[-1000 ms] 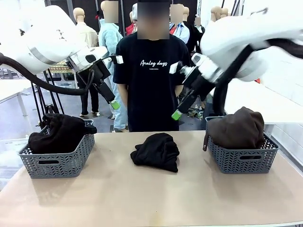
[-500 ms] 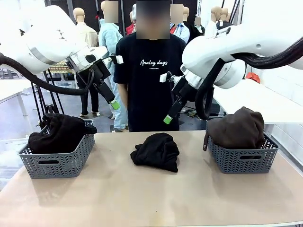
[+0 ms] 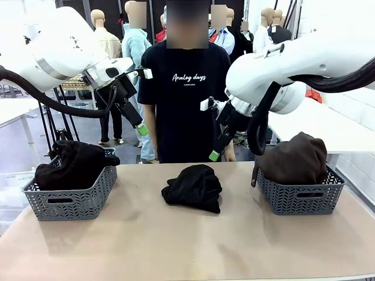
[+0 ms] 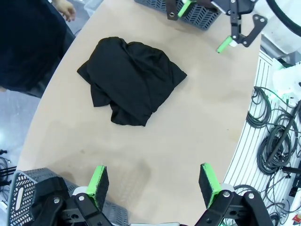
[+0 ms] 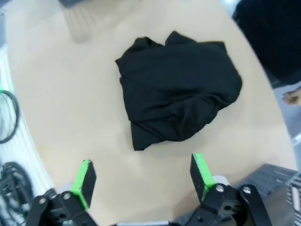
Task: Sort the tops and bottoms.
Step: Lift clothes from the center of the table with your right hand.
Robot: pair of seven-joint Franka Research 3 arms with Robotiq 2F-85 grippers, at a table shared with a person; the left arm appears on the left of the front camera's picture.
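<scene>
black soft cloth bundle [image 3: 193, 187] lies on the table's middle between two grey baskets, and the right gripper [image 3: 215, 153], jaws wide and empty, has swung left and down toward it, likely to grab, while the left gripper [image 3: 142, 129] waits open.

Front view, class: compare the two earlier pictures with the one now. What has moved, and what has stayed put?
The right gripper swung left and down toward the loose black garment, jaws open and empty. The left gripper, both baskets and their garments stayed put.
</scene>
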